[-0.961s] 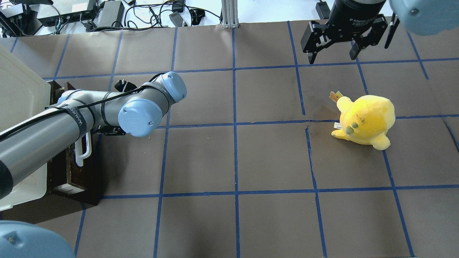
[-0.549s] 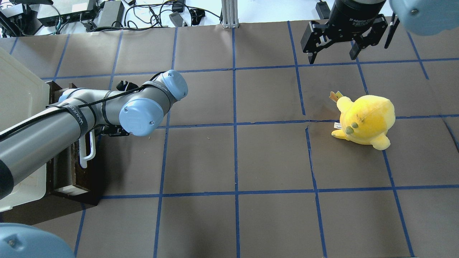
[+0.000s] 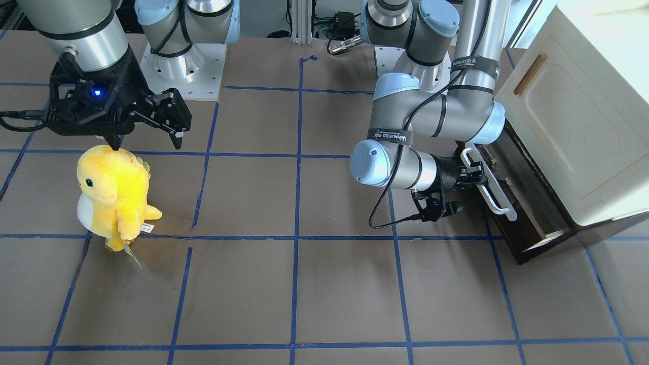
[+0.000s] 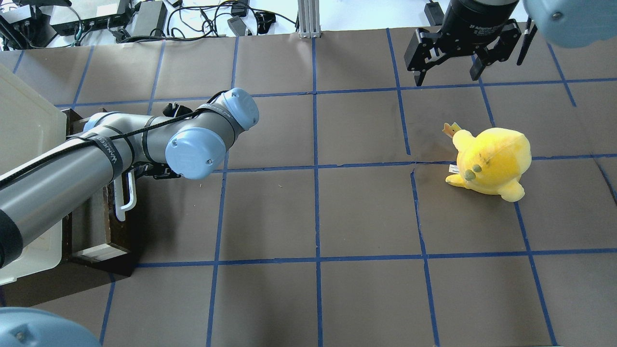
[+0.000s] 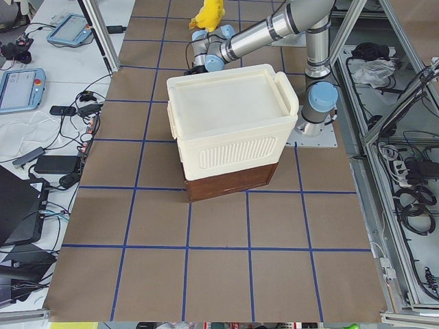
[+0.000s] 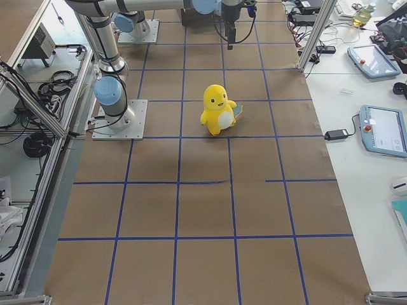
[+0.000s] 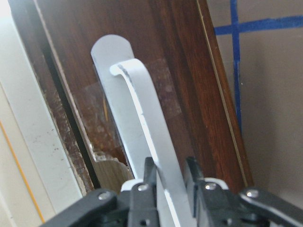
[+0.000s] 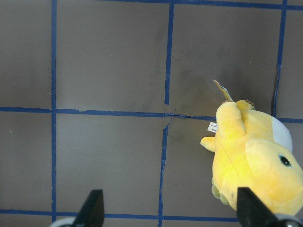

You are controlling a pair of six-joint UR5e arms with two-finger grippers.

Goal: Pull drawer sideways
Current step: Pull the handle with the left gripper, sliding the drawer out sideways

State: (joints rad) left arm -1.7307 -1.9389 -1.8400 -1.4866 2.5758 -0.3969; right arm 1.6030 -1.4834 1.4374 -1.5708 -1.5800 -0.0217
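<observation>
Since a second ago the drawer (image 4: 96,226) has slid farther out from under the cabinet (image 4: 24,115) at the left edge of the overhead frame. My left tool (image 7: 168,172) has travelled with it toward the right, its fingers clamped on the white handle (image 7: 142,118). My right tool (image 4: 447,77) hangs at the upper right with its fingers apart, above the table (image 4: 337,217) and near the yellow plush (image 4: 491,161), touching nothing.

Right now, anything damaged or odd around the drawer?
Yes. The drawer front is chipped along its edge beside the white handle, exposing pale wood, with scuffed veneer and a cloudy patch around the handle mount. The left claw is shut on the handle. Nothing else stands out.
</observation>
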